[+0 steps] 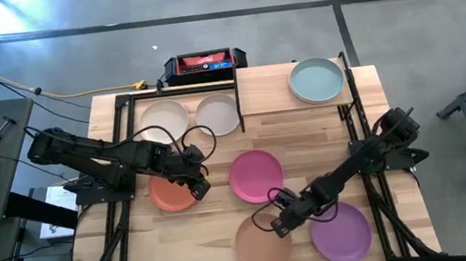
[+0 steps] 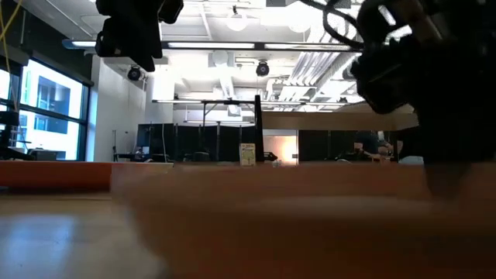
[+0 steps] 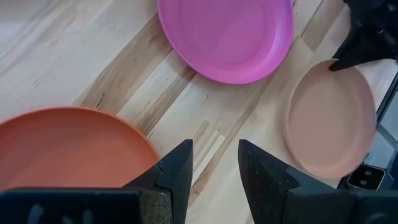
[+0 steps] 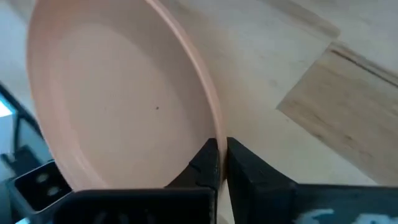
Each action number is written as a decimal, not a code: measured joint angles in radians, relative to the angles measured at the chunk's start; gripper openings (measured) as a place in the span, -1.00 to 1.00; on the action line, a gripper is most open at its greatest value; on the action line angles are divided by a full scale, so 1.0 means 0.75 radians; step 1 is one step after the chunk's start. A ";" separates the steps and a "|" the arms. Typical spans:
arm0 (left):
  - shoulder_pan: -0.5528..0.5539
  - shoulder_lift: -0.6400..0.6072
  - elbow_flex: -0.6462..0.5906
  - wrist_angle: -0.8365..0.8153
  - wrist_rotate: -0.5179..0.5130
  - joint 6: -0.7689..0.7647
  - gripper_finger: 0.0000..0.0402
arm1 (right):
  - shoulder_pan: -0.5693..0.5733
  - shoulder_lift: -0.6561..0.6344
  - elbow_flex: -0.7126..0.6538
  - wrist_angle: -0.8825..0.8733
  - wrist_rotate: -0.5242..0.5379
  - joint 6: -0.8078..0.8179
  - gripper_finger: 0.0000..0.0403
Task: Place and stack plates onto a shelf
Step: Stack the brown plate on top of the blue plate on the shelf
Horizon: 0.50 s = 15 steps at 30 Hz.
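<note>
My right gripper point(image 1: 282, 222) point(image 4: 222, 155) is shut on the pale peach plate point(image 1: 260, 245) point(image 4: 118, 99) near the table's near edge. My left gripper point(image 1: 200, 186) point(image 3: 214, 171) is open and hovers above the table, just right of the orange-red plate point(image 1: 170, 194) point(image 3: 68, 146), touching nothing. The magenta plate point(image 1: 255, 175) point(image 3: 227, 37) lies flat mid-table and the purple plate point(image 1: 342, 231) lies right of the peach one. Two off-white plates point(image 1: 165, 121) point(image 1: 218, 114) lie at the far side. The teal plate point(image 1: 316, 80) rests on the shelf point(image 1: 264, 91). I see no separate tan plate. My right gripper pinches the pale peach plate's rim point(image 4: 214, 134) on the plate's far right side. One finger point(image 4: 202, 165) is inside the plate and the other is outside. The fingers come down at a slant from the table's right. Whether the plate is raised off the table does not show.
A black and red box point(image 1: 204, 63) sits beyond the table's far edge, beside the shelf. Black frame bars point(image 1: 120, 118) run along the table's left and right sides. Bare wood shows between the magenta plate and the shelf.
</note>
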State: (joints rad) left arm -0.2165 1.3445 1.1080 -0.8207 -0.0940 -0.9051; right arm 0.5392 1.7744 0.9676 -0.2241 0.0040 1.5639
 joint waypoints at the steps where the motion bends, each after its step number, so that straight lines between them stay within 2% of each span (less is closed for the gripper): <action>1: 0.000 0.000 0.000 0.000 0.000 0.000 -0.42 | 0.000 -0.015 0.000 -0.003 0.007 -0.002 -1.00; 7: -0.001 0.000 0.000 0.000 0.001 0.000 -0.42 | -0.001 -0.112 0.000 -0.057 0.051 -0.027 -1.00; 15: -0.001 0.000 0.000 0.005 0.001 0.000 -0.42 | -0.001 -0.295 0.000 -0.292 0.065 -0.056 -1.00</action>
State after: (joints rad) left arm -0.2173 1.3445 1.1080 -0.8169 -0.0933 -0.9051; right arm 0.5388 1.5531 0.9676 -0.4432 0.0526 1.5215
